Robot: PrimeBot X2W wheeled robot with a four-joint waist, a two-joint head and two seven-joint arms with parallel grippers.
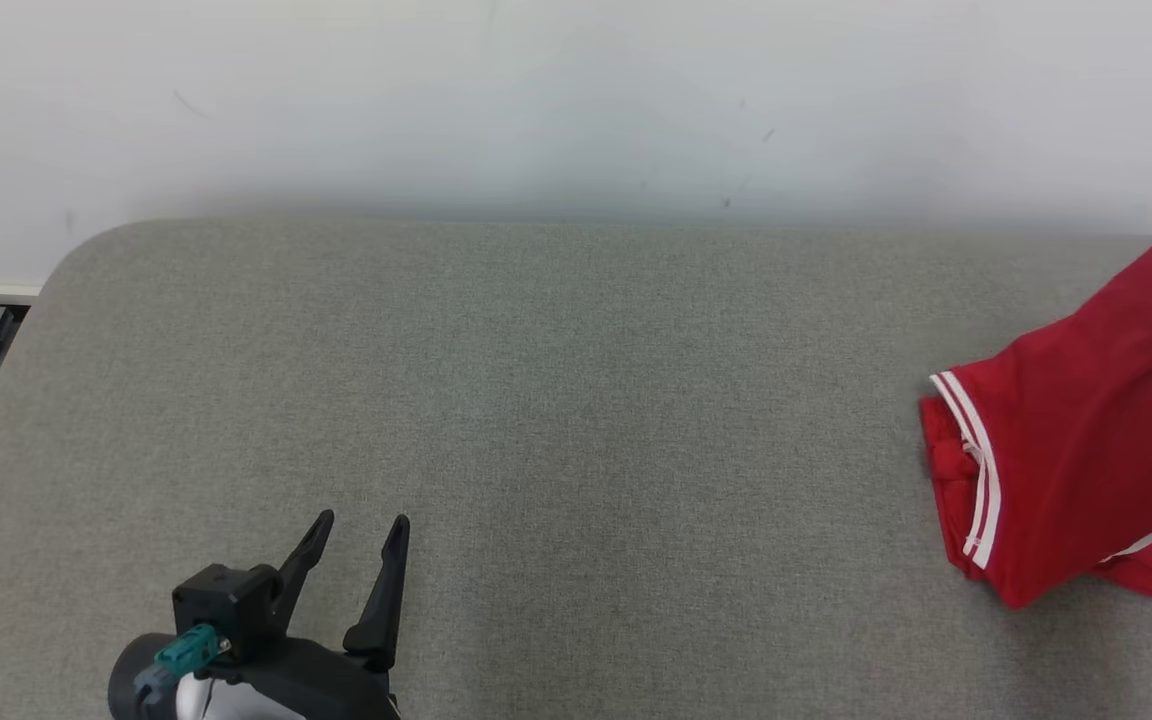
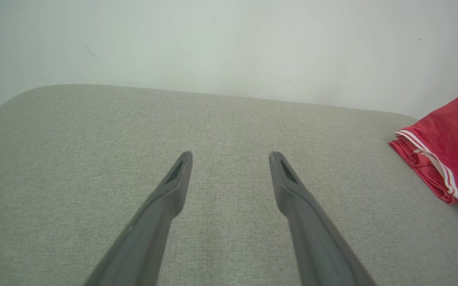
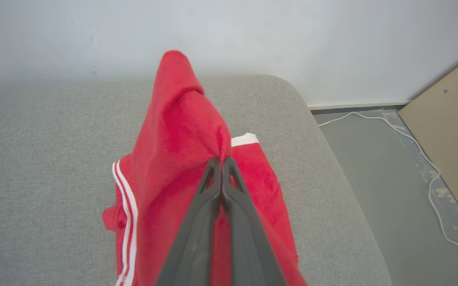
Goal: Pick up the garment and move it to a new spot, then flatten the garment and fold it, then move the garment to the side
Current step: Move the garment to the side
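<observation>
While the right gripper (image 3: 222,159) is pinching a raised fold of the red garment (image 3: 173,131) w/ its fingers pressed tight together at centre of the right wrist view, the cloth is peaking like a tent above the tips; the rest of the garment, white-striped hem at lower left, is lying on the grey padded surface (image 3: 46,159) near its right corner; the left gripper (image 1: 364,520), lower left of the head view, is hovering w/ fingers spread wide, holding nothing, well apart from the garment.
</observation>
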